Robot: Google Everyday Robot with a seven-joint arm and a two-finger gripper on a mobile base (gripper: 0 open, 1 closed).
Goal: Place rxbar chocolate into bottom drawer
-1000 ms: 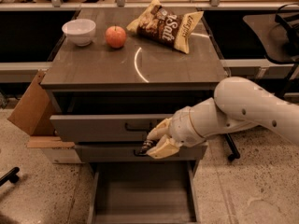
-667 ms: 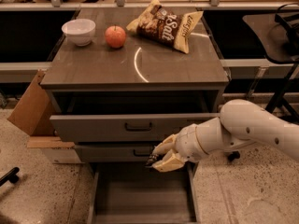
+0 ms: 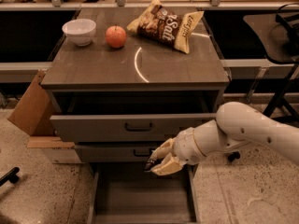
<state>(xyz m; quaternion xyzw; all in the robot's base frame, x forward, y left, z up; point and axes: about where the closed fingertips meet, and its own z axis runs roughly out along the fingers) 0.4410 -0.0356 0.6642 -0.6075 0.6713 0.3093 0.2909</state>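
Note:
My gripper (image 3: 158, 161) hangs in front of the cabinet, just above the open bottom drawer (image 3: 140, 199) and below the middle drawer's handle. Its pale fingers are shut on a small dark bar, the rxbar chocolate (image 3: 150, 164), whose end pokes out on the left between them. The bottom drawer is pulled out, a shallow grey box with a bare floor.
On the cabinet top (image 3: 135, 64) lie a yellow-brown chip bag (image 3: 166, 24), a red apple (image 3: 116, 36) and a white bowl (image 3: 79, 31). The top drawer (image 3: 131, 125) stands partly pulled out. A cardboard box (image 3: 30, 108) leans at the cabinet's left.
My gripper has moved down and slightly right with the bar, from in front of the middle drawer to just above the bottom drawer's opening.

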